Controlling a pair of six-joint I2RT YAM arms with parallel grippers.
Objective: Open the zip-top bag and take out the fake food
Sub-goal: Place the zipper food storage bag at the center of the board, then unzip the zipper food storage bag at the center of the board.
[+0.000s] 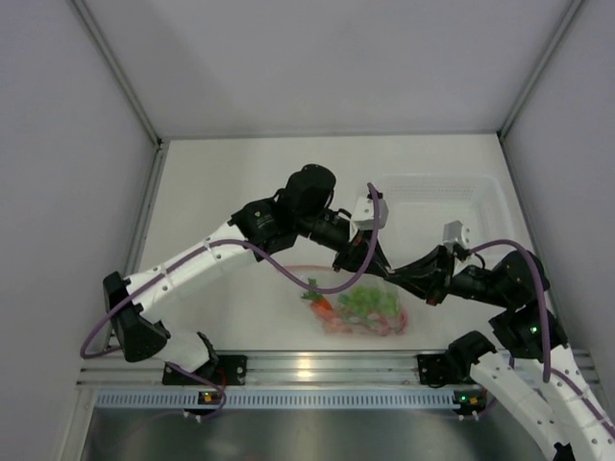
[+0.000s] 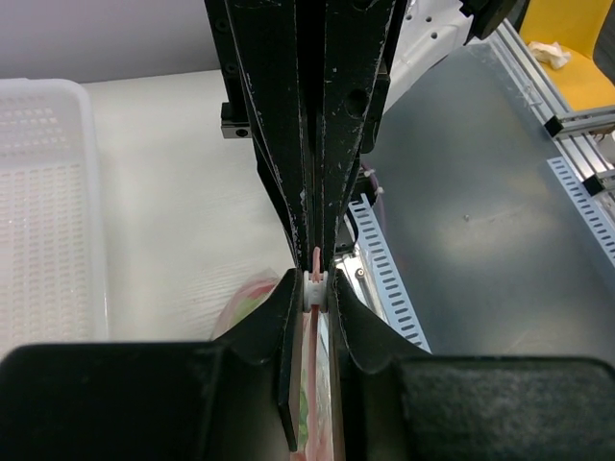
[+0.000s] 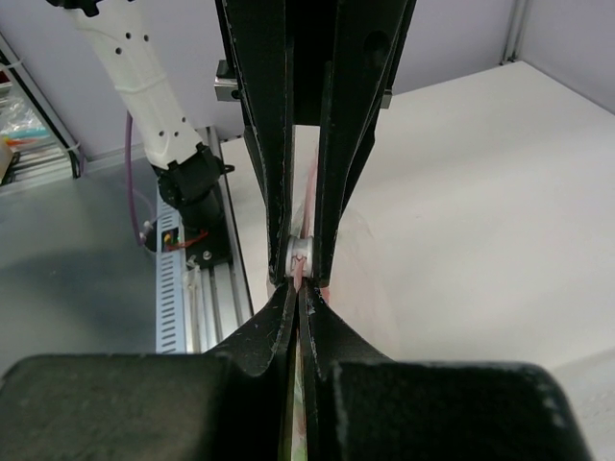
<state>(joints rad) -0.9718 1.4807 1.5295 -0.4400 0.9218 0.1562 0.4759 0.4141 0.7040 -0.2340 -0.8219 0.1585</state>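
Closest to the lens runs the aluminium rail point(image 1: 317, 365) at the counter's point(image 1: 221, 182) near edge, with both arm bases bolted to it. From the left base, the left arm point(image 1: 192, 261) sweeps up and across to the middle, then bends down towards the zip-top bag point(image 1: 396, 319). The left tool point(image 2: 315, 288) has its jaws drawn almost together, pinching the small white slider point(image 2: 315, 285) that sits on the bag's pink zip strip point(image 2: 316, 257). The bag is at the front centre of the counter, just below and between the two tools, its top edge held up in their grip. Whether its body rests on the counter cannot be told. Inside it the fake food point(image 1: 368, 303) shows through the clear plastic: green leafy pieces, a red-orange piece point(image 1: 322, 307) at the left end and pinkish pieces lower down. Facing the left tool tip to tip, the right tool point(image 3: 298, 288) is fully closed on the zip strip just beside the slider. The right arm point(image 1: 509, 288) folds back to its base at the right. Behind it stands a white perforated basket point(image 1: 437, 177).
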